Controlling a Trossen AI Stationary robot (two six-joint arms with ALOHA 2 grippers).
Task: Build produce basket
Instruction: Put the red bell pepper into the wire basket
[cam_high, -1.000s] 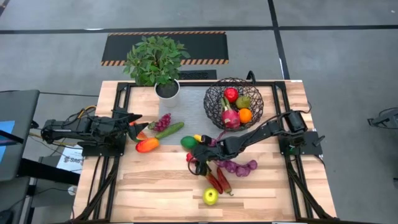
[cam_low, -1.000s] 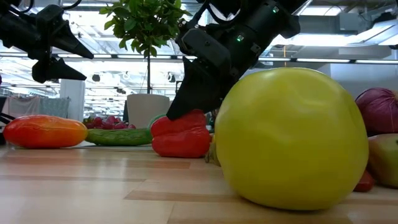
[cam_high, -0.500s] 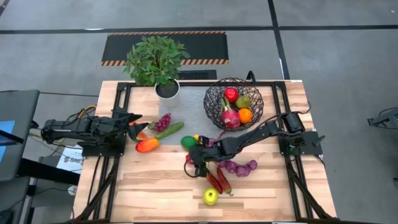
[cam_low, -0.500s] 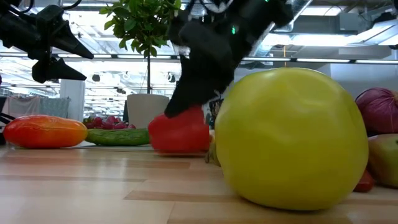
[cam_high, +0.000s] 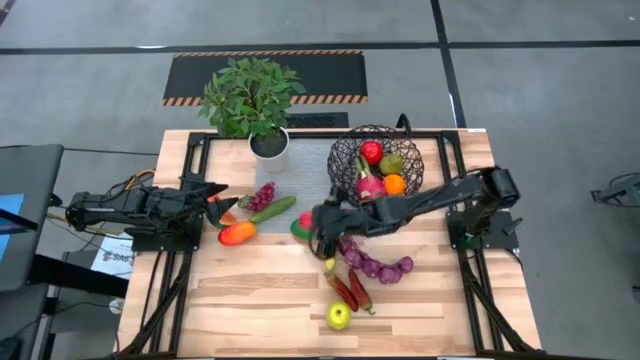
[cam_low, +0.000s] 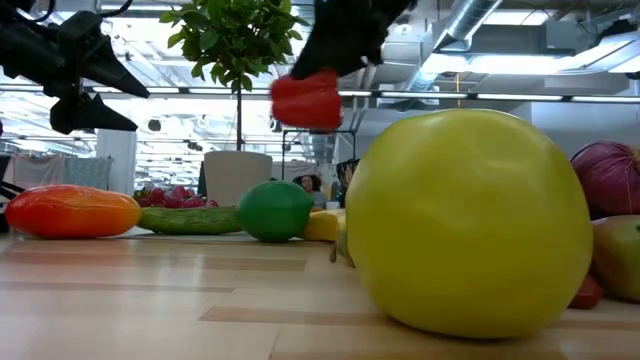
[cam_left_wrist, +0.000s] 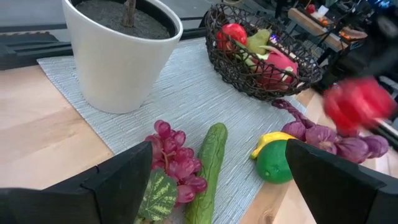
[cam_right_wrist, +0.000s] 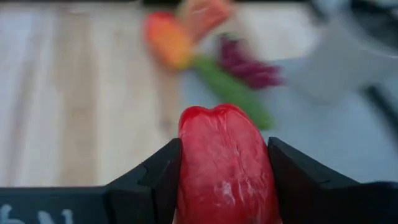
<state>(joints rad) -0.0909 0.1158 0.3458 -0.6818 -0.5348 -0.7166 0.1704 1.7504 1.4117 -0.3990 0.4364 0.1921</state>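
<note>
My right gripper (cam_high: 316, 222) is shut on a red toy pepper (cam_low: 308, 98), held in the air over the table's middle, left of the dark wire basket (cam_high: 375, 165). The basket holds several pieces. A green ball (cam_high: 300, 231) lies on the mat just below the pepper. Purple pieces (cam_high: 380, 266), chillies (cam_high: 350, 290) and a yellow-green apple (cam_high: 339, 316) lie on the wood nearer the front. My left gripper (cam_high: 222, 200) is open and empty at the left, beside an orange-red piece (cam_high: 237, 233), grapes (cam_high: 262, 195) and a cucumber (cam_high: 272, 209). My right gripper pinches the red pepper by its two opposite sides (cam_right_wrist: 186, 168) between its two fingers. The fingers come slanting down from the table's right. The pepper is lifted clear of the table and sticks out past the fingertips (cam_right_wrist: 163, 163).
A potted plant in a white pot (cam_high: 268, 143) stands at the far edge, left of the basket, on a grey mat (cam_left_wrist: 186, 93). A small yellow piece (cam_high: 329, 265) lies by the purple pieces. Bare wood (cam_high: 250, 290) lies at the front left.
My right gripper has risen and gone toward the far edge and the basket, having closed on the red pepper. The pepper, which rested on the table, is now lifted clear. The green ball behind it shows in the low view.
</note>
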